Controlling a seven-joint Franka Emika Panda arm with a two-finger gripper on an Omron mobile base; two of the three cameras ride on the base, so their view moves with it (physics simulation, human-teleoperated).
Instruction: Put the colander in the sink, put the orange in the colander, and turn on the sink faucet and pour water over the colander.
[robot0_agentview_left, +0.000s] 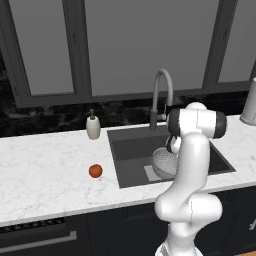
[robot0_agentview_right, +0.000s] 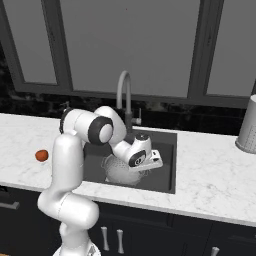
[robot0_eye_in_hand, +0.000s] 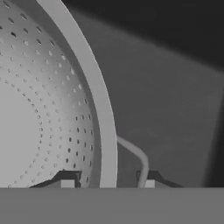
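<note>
Reaching down into the sink (robot0_agentview_left: 131, 150), the end effector (robot0_eye_in_hand: 107, 183) has its two fingertips (robot0_eye_in_hand: 66, 180) set on either side of the colander's (robot0_eye_in_hand: 48, 100) rolled rim, one inside the perforated wall and one outside beside the small side handle. Whether the fingers press the rim or merely straddle it, I cannot tell. In the base views the colander (robot0_agentview_right: 121, 171) is low inside the sink (robot0_agentview_right: 165, 150), over the lighter patch on the floor, below the sink faucet (robot0_agentview_left: 162, 92). The orange (robot0_agentview_left: 95, 171) rests on the white marble table (robot0_agentview_left: 45, 170), left of the basin and well apart from it. A cream soap pump (robot0_agentview_left: 93, 125) stands near the back wall.
</note>
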